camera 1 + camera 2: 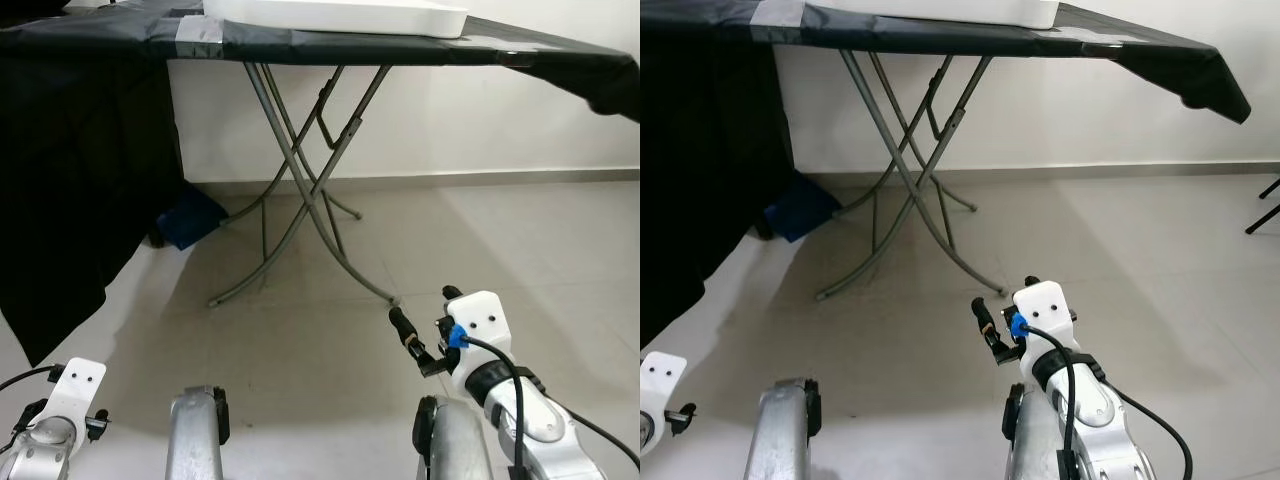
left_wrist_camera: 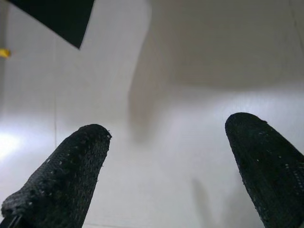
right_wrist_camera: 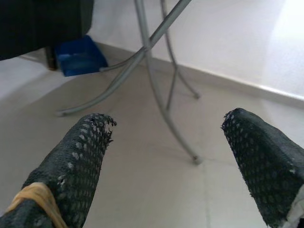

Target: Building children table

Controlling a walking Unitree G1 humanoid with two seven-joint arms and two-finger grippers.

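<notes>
Nearest the head camera, in the left eye view, are two silver parts of the robot's base frame, low over the tiled floor (image 1: 500, 250). Its right tool (image 1: 425, 335) is raised a little and aimed toward the folding table (image 1: 300, 45), whose crossed metal legs (image 1: 300, 190) stand under a black cloth (image 1: 80, 180). A white slab (image 1: 340, 15), probably the child's tabletop, lies on that table well above and apart from both arms. The left tool (image 1: 60, 415) hangs low at the edge.

From the right eye view the same layout shows, with a blue box (image 1: 800, 210) on the floor behind the cloth.

Looking along the left wrist, two fingers (image 2: 66, 175) are spread wide over bare floor, gripping nothing.

Looking along the right wrist, the fingers (image 3: 76, 166) are likewise spread and empty, pointed at the legs' feet.

Judged from here, the robot must rise and close in; advancing at this height risks knocking the thin legs or snagging the hanging cloth and dragging the slab off.
</notes>
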